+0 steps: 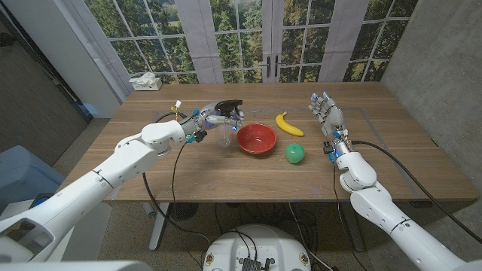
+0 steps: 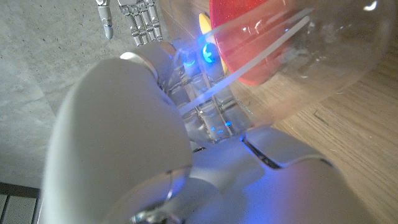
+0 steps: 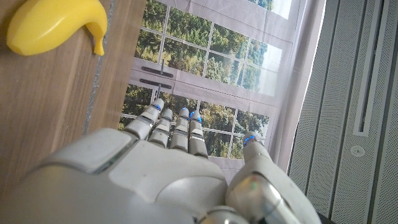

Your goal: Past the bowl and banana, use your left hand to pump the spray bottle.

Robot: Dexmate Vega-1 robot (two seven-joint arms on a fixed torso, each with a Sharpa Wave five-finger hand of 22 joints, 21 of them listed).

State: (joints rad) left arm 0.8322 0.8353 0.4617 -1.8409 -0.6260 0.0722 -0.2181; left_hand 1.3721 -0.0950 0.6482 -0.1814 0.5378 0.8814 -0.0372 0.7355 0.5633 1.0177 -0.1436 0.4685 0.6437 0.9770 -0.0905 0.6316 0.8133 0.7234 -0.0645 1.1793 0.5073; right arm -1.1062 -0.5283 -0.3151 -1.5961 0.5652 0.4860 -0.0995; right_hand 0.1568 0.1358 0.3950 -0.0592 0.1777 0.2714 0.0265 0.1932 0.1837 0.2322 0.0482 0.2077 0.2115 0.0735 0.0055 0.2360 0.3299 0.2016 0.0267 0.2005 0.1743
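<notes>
Seen along the back of the right hand [image 3: 180, 168]: pale grey shell, fingers [image 3: 163, 127] reaching out straight and close together, blue-tipped, thumb [image 3: 255, 152] set apart to one side, nothing held. Beyond the fingers, well apart from them, a yellow banana [image 3: 53, 23] lying on the wooden table [image 3: 43, 106]. Past the table's edge, a paned window [image 3: 211, 68] with green trees behind it, and beside the window a grey panelled wall [image 3: 360, 93].

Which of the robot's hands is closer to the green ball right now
Right. The right hand stands just past the green ball, toward the table's right side; the left hand grips the spray bottle to the left of the red bowl.
</notes>
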